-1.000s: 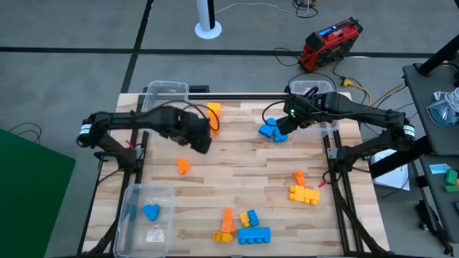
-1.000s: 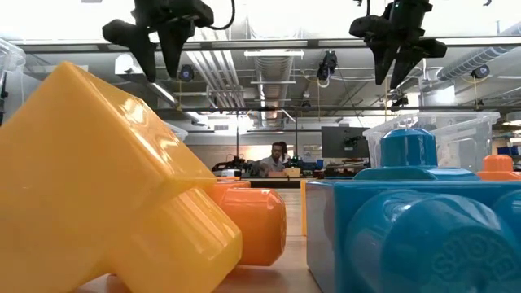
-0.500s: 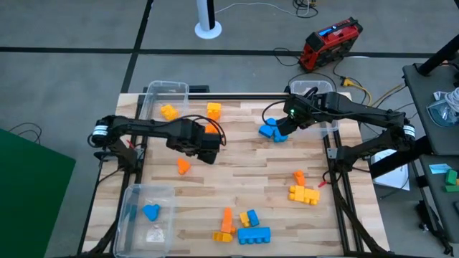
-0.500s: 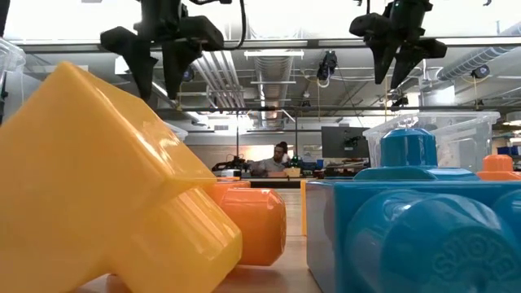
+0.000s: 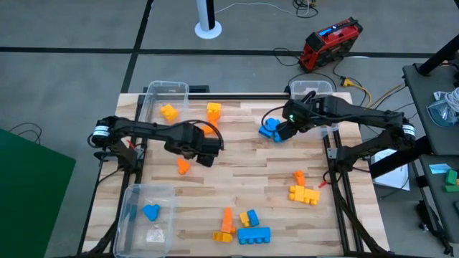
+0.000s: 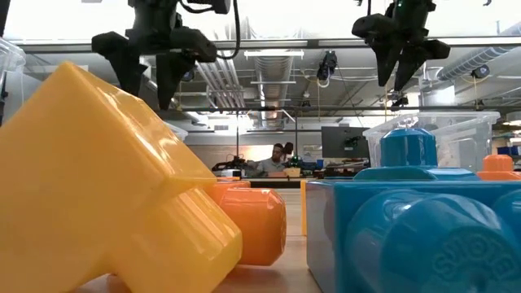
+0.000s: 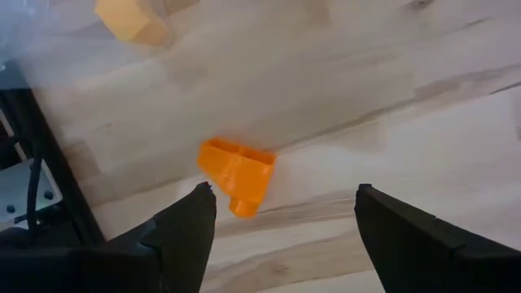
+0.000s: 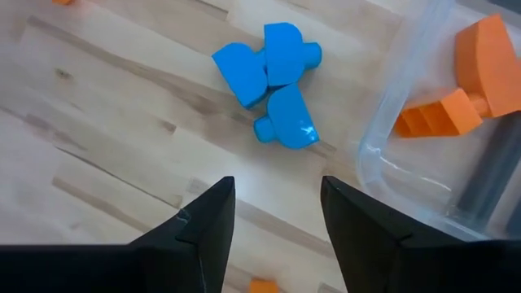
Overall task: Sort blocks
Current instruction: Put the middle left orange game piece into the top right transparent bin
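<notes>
Fingers of the left gripper [image 7: 281,216] are spread above the desk [image 7: 391,106], an orange block [image 7: 238,174] lying just ahead between them. Right gripper [image 8: 273,212] fingers are spread too, three blue blocks [image 8: 273,81] clustered ahead, beside a clear bin [image 8: 407,163] holding orange pieces.

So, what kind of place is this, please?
Probably a robotics lab or workshop. The low view shows exposed ceiling ducts and a person seated at a desk with monitors. The high view shows a wooden slat table on a grey floor, with a red power unit and loose cables.
</notes>
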`<act>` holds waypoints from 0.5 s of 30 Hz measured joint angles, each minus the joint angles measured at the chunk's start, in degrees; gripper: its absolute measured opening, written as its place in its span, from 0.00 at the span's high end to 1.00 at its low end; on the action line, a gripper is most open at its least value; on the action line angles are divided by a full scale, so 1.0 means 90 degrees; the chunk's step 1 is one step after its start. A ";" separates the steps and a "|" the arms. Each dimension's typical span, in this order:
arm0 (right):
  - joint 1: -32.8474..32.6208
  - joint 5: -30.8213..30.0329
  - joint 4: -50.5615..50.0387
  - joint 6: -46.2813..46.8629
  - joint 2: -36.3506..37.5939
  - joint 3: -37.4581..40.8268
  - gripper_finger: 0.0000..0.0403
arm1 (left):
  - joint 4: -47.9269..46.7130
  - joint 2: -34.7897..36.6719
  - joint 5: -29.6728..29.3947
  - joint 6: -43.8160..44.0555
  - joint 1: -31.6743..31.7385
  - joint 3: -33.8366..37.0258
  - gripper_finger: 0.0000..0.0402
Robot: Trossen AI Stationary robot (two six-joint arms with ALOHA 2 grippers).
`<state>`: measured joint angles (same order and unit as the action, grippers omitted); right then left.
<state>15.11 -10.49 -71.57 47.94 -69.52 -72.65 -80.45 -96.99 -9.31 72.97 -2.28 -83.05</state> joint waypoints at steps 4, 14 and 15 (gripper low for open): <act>0.0000 0.0030 -0.0005 0.0004 0.0000 0.0137 0.53 | 0.0047 0.0002 0.0102 0.0030 -0.0016 0.0126 0.33; 0.0000 0.0050 -0.0009 -0.0017 0.0001 0.0270 0.52 | 0.0830 0.0271 0.0782 0.0165 -0.0019 0.1178 0.33; 0.0000 0.0050 -0.0007 -0.0046 0.0002 0.0270 0.52 | 0.0912 0.0339 0.0837 0.0212 -0.0019 0.1329 0.33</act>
<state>15.11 -10.04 -71.64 47.53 -69.49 -70.22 -72.25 -93.94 -1.78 74.88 -2.46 -71.09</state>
